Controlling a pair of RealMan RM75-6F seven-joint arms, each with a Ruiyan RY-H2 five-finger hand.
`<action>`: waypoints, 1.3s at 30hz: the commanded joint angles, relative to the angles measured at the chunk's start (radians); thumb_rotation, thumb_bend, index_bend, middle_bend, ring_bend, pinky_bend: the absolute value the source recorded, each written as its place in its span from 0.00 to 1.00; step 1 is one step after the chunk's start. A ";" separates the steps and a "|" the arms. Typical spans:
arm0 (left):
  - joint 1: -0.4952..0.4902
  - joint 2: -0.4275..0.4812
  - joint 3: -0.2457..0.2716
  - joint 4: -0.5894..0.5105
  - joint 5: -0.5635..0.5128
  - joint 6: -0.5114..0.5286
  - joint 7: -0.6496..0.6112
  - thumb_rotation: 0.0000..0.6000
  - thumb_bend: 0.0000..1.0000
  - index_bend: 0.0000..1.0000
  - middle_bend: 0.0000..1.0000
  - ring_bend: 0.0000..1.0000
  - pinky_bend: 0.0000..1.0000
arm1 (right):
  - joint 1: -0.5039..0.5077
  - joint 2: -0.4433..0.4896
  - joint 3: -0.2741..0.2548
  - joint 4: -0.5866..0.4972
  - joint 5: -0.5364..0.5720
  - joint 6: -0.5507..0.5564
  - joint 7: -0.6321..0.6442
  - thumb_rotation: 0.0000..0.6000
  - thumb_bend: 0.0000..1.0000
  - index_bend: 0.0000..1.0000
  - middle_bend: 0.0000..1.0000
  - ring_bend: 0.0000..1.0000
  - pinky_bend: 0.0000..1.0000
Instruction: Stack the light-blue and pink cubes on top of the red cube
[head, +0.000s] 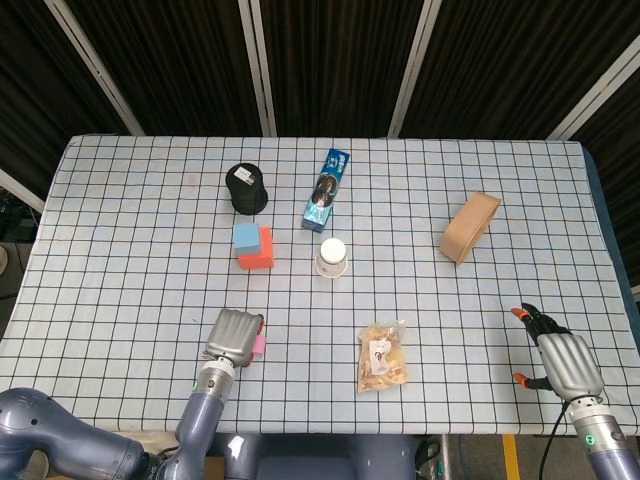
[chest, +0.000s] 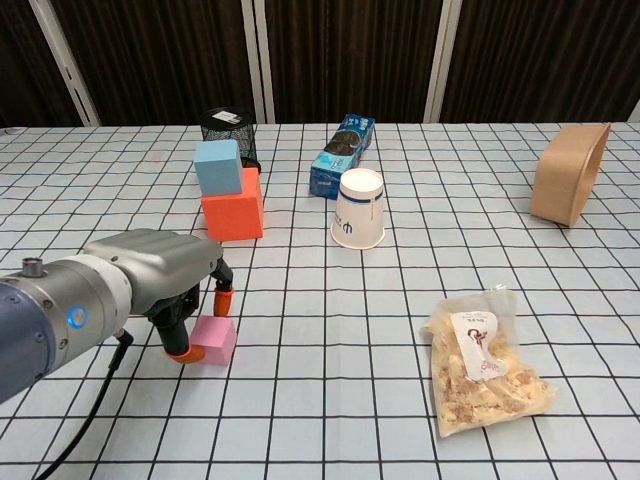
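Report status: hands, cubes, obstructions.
Left robot hand closing around pink cube, still on table. Right robot hand idle, open. Blue cube already on red cube. Path clear.

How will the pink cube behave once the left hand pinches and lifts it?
The pink cube looks like matte foam: probably light and slightly squashy. Its flat faces should resist rolling. Being small beside the left hand, it may twist in an off-centre pinch.

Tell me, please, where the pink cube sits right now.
The pink cube lies on the table's near left part, between the left hand's fingertips, well in front of the red cube carrying the light-blue cube.
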 joint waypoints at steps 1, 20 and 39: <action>0.001 0.000 0.002 0.001 0.003 0.001 0.001 1.00 0.30 0.43 0.87 0.72 0.78 | 0.000 0.001 0.000 0.000 0.000 0.000 0.001 1.00 0.14 0.14 0.10 0.20 0.38; 0.013 0.028 -0.021 -0.044 0.020 0.016 -0.003 1.00 0.34 0.46 0.87 0.73 0.79 | 0.000 0.000 0.001 0.000 0.004 0.000 -0.001 1.00 0.14 0.14 0.10 0.20 0.38; -0.125 0.142 -0.438 -0.062 -0.247 0.107 0.068 1.00 0.34 0.48 0.87 0.73 0.79 | 0.006 -0.006 0.000 0.004 0.010 -0.014 -0.008 1.00 0.14 0.14 0.10 0.20 0.38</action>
